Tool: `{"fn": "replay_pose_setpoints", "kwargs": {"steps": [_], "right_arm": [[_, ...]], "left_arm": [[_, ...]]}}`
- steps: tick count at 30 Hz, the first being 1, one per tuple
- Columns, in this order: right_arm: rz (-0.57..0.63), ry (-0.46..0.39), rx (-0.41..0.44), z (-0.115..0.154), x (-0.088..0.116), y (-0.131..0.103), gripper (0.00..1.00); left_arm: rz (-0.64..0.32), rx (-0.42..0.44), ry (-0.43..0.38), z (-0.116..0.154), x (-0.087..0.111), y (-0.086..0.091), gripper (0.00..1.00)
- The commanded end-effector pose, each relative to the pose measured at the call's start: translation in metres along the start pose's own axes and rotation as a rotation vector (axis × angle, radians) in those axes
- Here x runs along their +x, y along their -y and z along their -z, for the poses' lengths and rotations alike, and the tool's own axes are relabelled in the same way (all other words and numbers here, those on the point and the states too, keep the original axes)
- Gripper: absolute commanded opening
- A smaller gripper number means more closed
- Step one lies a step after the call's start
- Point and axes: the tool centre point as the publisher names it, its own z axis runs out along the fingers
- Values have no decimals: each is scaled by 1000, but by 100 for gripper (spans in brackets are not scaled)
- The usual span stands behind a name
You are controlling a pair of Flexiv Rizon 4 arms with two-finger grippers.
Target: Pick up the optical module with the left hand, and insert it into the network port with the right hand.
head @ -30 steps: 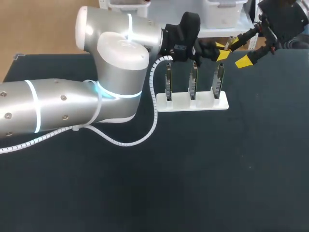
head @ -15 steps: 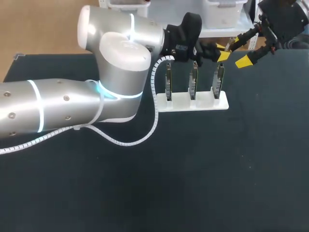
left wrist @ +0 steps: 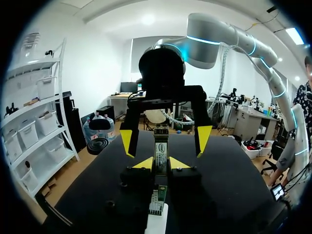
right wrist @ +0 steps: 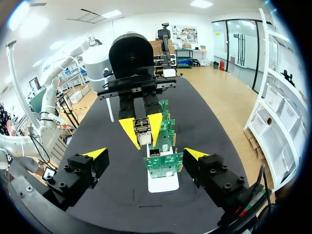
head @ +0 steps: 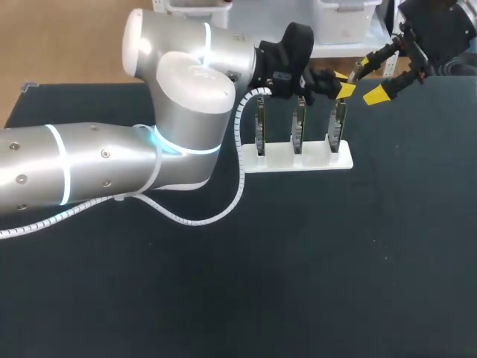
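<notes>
The left jaws are closed on the module [left wrist: 161,155]. Their two yellow fingertips [left wrist: 144,164] press against its long sides, one from each flank. The slim metal piece with its pale label sticks out ahead of them, held in the air above the worktop [head: 335,261]. The right jaws stand wide open with nothing in them, their yellow fingertips [right wrist: 95,153] spread far apart.

The two pairs of jaws face each other nose to nose near the top of the rightmost board. In the left wrist view the module's free end points straight at the gap between the right fingertips. In the head view the left and right tips lie close together, but I cannot tell whether the module reaches in between the right ones.

The stand [head: 298,159] is a white block lying on the dark worktop near its far edge. Three green circuit boards [head: 298,127] rise upright from it, side by side in a row. In the right wrist view the held module hangs just above this row. The nearest board carries a small metal socket [right wrist: 155,152] at its upper edge, and the module is not in that socket.

The left arm [head: 112,164], silver with glowing rings, comes in from the left and reaches across to the boards. A white coiled cable [head: 240,168] loops down from it across the worktop. The right arm [head: 440,30] enters at the far right corner.
</notes>
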Motion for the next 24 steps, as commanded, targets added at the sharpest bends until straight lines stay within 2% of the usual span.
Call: {"fn": "replay_pose_setpoints", "kwargs": {"steps": [1, 24], "right_arm": [[0, -1, 4, 0, 0, -1, 100], [0, -1, 4, 0, 0, -1, 100]], "left_arm": [[0, -1, -8, -2, 0, -3, 0], [-2, -10, -20, 1, 1, -9, 0]]}}
